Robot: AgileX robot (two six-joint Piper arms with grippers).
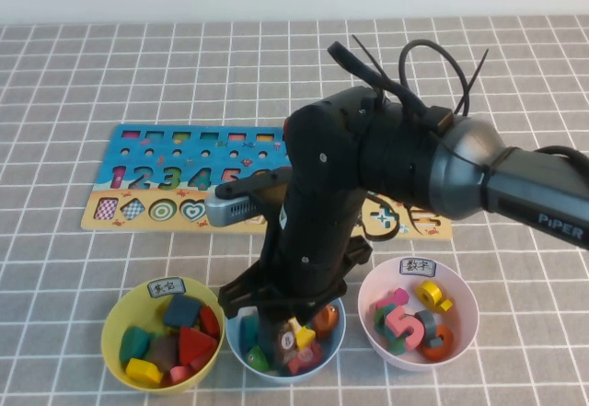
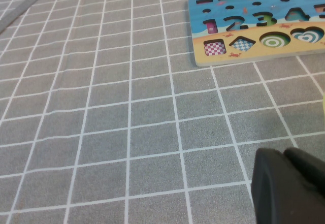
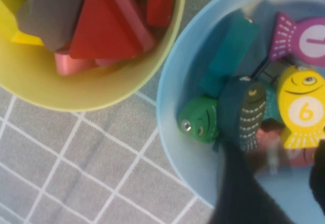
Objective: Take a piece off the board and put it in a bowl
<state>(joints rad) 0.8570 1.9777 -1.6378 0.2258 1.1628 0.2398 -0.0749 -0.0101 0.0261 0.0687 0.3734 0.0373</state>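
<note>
My right gripper [image 1: 282, 329] hangs over the light blue bowl [image 1: 236, 351], between the yellow and pink bowls. In the right wrist view its fingers [image 3: 238, 183] stand apart over the bowl [image 3: 177, 82]. The dark grey-brown piece [image 3: 271, 155] shows blurred between them, low among other fish pieces and not pinched. In the high view it is a brown shape with a white spot [image 1: 286, 339]. The blue board [image 1: 166, 185] lies behind, partly hidden by the arm. It also shows in the left wrist view [image 2: 254, 26]. My left gripper [image 2: 284, 154] is shut and empty, low over bare cloth.
A yellow bowl [image 1: 115, 332] of shape blocks stands left of the blue bowl and shows in the right wrist view [image 3: 76, 92]. A pale pink bowl [image 1: 465, 305] of numerals stands to the right. Green [image 3: 198, 125], teal and yellow "6" [image 3: 303, 109] fish lie in the blue bowl.
</note>
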